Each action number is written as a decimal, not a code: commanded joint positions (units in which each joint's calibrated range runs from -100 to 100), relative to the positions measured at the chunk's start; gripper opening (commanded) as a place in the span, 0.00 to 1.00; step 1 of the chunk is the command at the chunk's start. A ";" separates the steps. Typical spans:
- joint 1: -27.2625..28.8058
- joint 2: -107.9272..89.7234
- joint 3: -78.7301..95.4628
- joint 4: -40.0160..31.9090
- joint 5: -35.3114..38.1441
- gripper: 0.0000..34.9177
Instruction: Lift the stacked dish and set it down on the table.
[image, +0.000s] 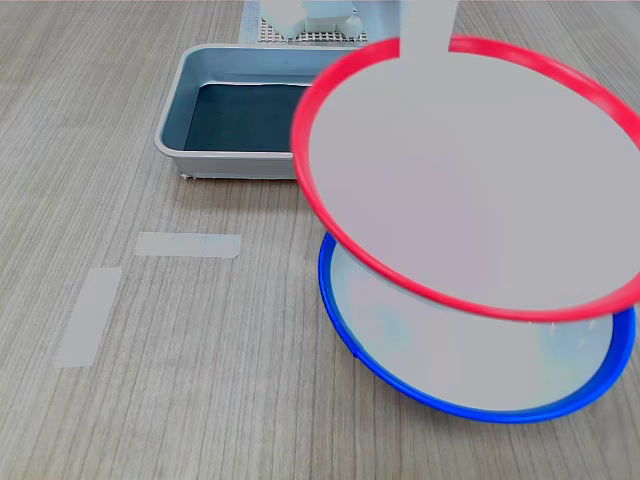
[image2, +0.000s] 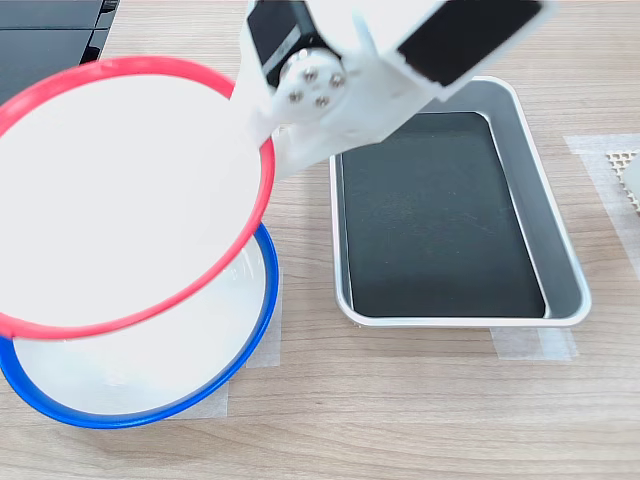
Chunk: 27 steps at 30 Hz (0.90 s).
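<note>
Red plate held up above the blue plate

The red plate (image: 470, 170) is gripped at its far rim by the gripper (image2: 268, 140) and is tilted over the blue plate (image: 470, 370), not touching it. Bare worktop (image: 200, 400) is seen to the first exterior view's left. The tray (image2: 560, 250) is shown whole only in the second exterior view.

Plates: I am counting two, a red plate (image: 470, 170) and a blue plate (image: 470, 385).
Trays: I am seeing one tray (image2: 560, 250).
Tape strips: I am counting two tape strips (image: 188, 244) in the first exterior view.
Arms: I am seeing one arm (image2: 370, 70).
</note>
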 joint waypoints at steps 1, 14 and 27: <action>3.33 -10.37 5.79 -5.75 -1.37 0.00; 22.72 0.29 9.80 -16.31 2.25 0.00; 25.07 13.34 4.70 -20.11 4.30 0.00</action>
